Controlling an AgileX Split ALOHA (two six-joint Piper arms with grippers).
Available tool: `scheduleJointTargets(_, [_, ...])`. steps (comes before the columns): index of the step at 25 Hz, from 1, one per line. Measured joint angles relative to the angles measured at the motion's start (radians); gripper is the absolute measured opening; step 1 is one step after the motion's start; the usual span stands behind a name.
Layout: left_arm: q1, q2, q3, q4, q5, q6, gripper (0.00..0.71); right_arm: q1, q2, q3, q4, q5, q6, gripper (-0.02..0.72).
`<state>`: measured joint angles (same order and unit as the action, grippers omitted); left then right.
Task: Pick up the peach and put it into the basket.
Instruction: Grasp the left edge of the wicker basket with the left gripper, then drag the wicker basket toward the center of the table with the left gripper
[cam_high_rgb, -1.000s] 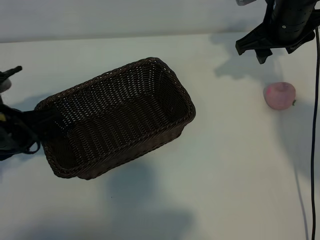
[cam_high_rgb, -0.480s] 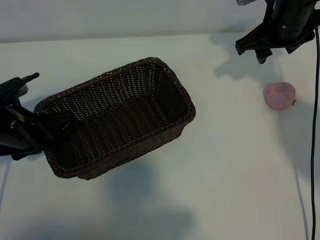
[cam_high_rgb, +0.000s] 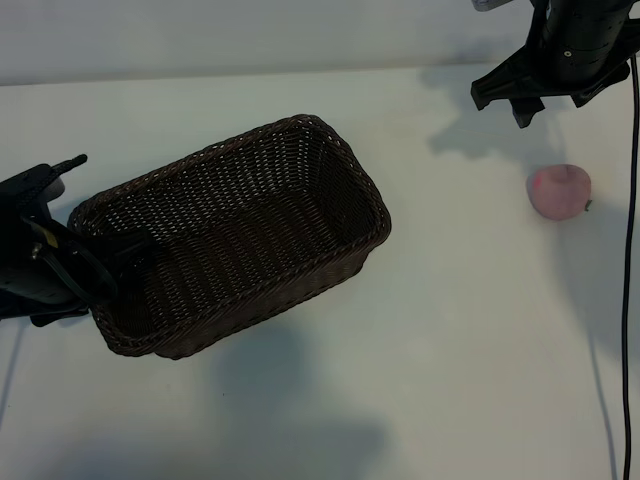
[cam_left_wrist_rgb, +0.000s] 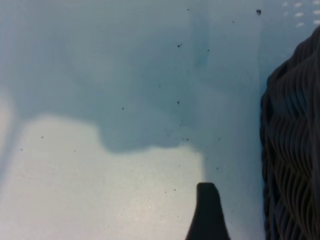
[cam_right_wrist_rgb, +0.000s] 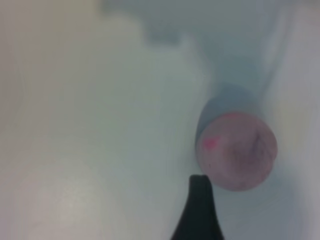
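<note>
The peach (cam_high_rgb: 560, 190), small, round and pale pink, lies on the white table at the right, apart from the basket. My right gripper (cam_high_rgb: 503, 105) hangs open a little behind and left of it and holds nothing. In the right wrist view the peach (cam_right_wrist_rgb: 236, 150) sits just beyond the tip of one finger (cam_right_wrist_rgb: 200, 210). The dark-brown wicker basket (cam_high_rgb: 330, 140) stands left of centre with nothing in it. My left gripper (cam_high_rgb: 103, 294) is at the basket's left end. One finger (cam_left_wrist_rgb: 207, 212) is beside the basket's outer wall (cam_left_wrist_rgb: 292, 150), a narrow strip of table between them.
A black cable (cam_high_rgb: 632, 250) hangs down the right edge, just right of the peach. White table (cam_high_rgb: 450, 330) lies between the basket and the peach and in front of both.
My left arm has come in from the left edge toward the basket's left end. The right arm, the peach and the basket have not moved.
</note>
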<state>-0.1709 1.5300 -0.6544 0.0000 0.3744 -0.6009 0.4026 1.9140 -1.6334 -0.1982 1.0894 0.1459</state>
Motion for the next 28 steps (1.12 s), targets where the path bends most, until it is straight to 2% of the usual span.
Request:
scheduleJointTargets(4, [0.0, 0.0, 0.0, -0.005, -0.003, -0.001, 0.469, 0.0, 0.0, 0.0, 0.0, 0.0, 0.0, 0.556])
scheduleJointTargets(8, [0.0, 0.0, 0.0, -0.012, -0.003, -0.001, 0.394, 0.0, 0.0, 0.0, 0.0, 0.0, 0.0, 0.556])
scheduleJointTargets(18, [-0.001, 0.0, 0.0, -0.031, -0.02, -0.001, 0.117, 0.0, 0.0, 0.0, 0.0, 0.0, -0.001, 0.556])
scheduleJointTargets(28, [-0.001, 0.0, 0.0, -0.032, -0.038, -0.001, 0.116, 0.0, 0.0, 0.0, 0.0, 0.0, -0.001, 0.556])
